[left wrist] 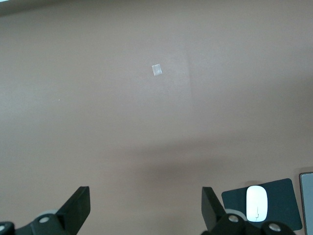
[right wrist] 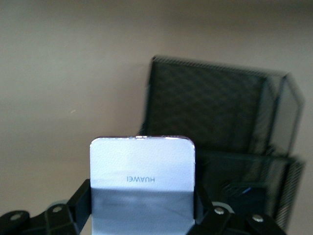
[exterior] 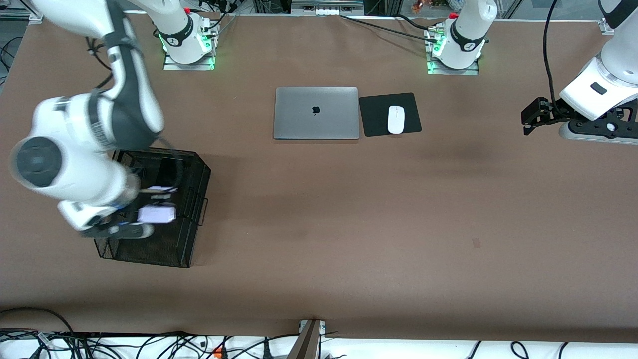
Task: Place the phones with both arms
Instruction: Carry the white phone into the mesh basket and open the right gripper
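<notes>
While right gripper (exterior: 142,219) hangs over mesh rack (exterior: 192,234), clamped on lavender phone (exterior: 157,214), risk: phone catches rack wall or divider, tips out onto tabletop (exterior: 319,209). Thin grip on slick case: slip likely. Second phone (exterior: 160,190) in rack, may get struck. Left gripper (exterior: 529,119) waits wide, empty, well apart from rack. Writing: "HUAWEI" on held phone; apple logo on laptop (exterior: 316,112).

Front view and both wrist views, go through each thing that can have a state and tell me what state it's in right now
Laptop: lid closed, flat on the table.
Mouse: resting on the black mouse pad.
Lavender-white phone: held up over the mesh basket.
Right gripper: fingers shut on the lavender-white phone.
Left gripper: fingers open, empty, waiting over bare table at the left arm's end.
</notes>
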You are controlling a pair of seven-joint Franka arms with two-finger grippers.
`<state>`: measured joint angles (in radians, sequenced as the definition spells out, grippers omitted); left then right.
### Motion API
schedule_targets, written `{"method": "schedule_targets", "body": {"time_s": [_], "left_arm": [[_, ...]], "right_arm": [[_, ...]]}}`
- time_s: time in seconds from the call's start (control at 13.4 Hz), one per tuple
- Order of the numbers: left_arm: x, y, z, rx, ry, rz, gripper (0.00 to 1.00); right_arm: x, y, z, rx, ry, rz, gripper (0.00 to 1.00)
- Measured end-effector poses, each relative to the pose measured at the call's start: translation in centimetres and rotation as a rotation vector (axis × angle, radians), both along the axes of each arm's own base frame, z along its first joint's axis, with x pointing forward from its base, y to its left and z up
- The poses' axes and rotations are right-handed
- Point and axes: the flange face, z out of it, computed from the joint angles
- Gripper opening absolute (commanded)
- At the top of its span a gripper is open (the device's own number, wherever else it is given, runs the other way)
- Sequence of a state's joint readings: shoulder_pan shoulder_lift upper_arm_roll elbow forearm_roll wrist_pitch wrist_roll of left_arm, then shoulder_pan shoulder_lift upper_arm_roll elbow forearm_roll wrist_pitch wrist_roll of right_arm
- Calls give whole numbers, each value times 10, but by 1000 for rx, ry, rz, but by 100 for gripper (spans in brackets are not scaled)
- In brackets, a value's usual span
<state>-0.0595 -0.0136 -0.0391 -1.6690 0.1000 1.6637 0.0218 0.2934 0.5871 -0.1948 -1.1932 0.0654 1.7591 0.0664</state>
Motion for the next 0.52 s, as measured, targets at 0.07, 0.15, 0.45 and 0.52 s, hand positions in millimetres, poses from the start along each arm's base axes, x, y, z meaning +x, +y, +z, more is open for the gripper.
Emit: {"method": "schedule_targets", "body": {"time_s": [0.07,0.15,0.45,0.52], "left_arm": [[0,0,0,0,0,0,100],[0,0,0,0,0,0,100],[0,0,0,0,0,0,100],[0,0,0,0,0,0,100]], "right_arm": [[10,-19,-3,-13,-33,36,7],[20,-34,-12,-26,-62,64,7],[45,-68,-98,-58,-61,119,7],[47,-70,-122,-59,-48,137,7]]}}
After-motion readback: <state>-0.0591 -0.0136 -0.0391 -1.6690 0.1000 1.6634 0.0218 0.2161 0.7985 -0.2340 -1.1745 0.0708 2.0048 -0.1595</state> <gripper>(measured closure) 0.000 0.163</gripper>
